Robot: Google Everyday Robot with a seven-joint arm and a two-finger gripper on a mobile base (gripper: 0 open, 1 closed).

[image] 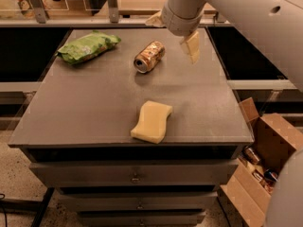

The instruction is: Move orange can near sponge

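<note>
In the camera view, the orange can (149,56) lies on its side on the counter (71,108), its long axis running front-left to back-right. The gripper (171,38) hangs just right of the can and higher, jaws apart and empty. The sponge (152,121) sits well in front of the can.

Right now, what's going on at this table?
The robot's gripper hangs open and empty over the far side of the table, just right of the can and not touching it. The can lies on its side, well apart from the sponge, which sits by the near edge. A green bag lies at the far left. The can has not yet been picked up.
</note>
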